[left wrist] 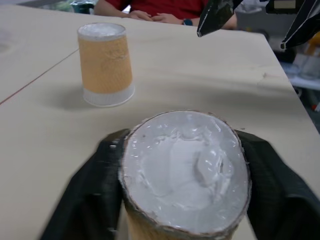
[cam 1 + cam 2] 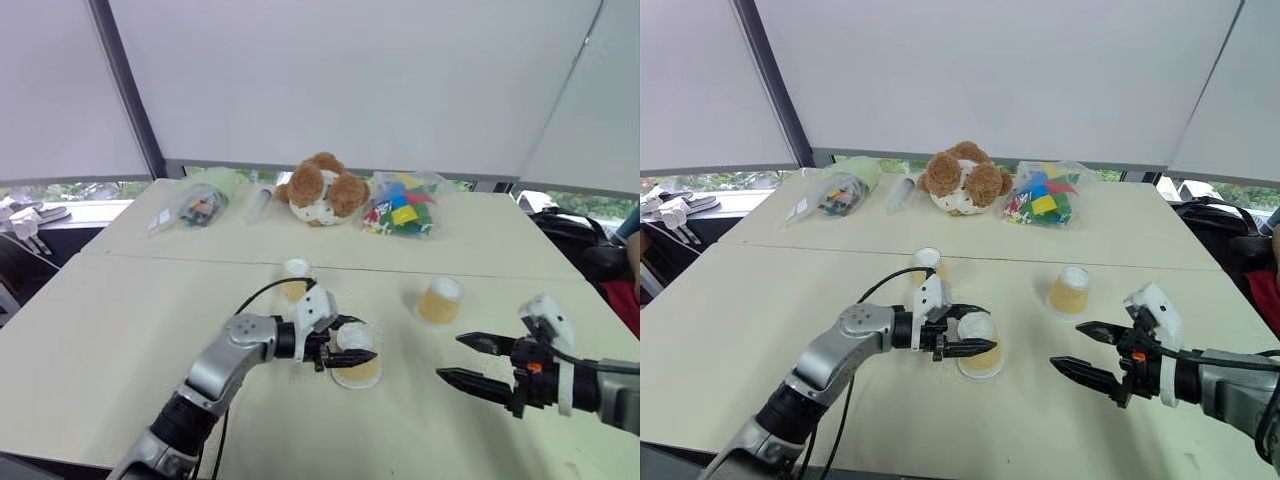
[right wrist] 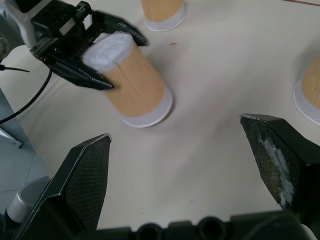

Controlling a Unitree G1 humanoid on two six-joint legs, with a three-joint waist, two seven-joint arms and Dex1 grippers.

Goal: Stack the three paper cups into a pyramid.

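Three paper cups stand upside down on the pale table (image 2: 120,330), tan sides and white bases up. My left gripper (image 2: 371,340) is opening around the nearest paper cup (image 2: 360,370), its black fingers (image 1: 95,185) at both sides near the base; the cup's rim rests on or just above the tabletop. A second paper cup (image 2: 296,277) stands just behind my left hand. The third paper cup (image 2: 440,300) stands to the right. My right gripper (image 2: 450,358) hovers open at the right, pointing toward the nearest cup, with nothing between its fingers.
Along the far table lie a brown teddy bear (image 2: 322,188), a clear bag of coloured blocks (image 2: 403,212) and another plastic bag (image 2: 195,205). A person in a red top (image 1: 165,7) sits off to the robot's right, hands resting on the table edge.
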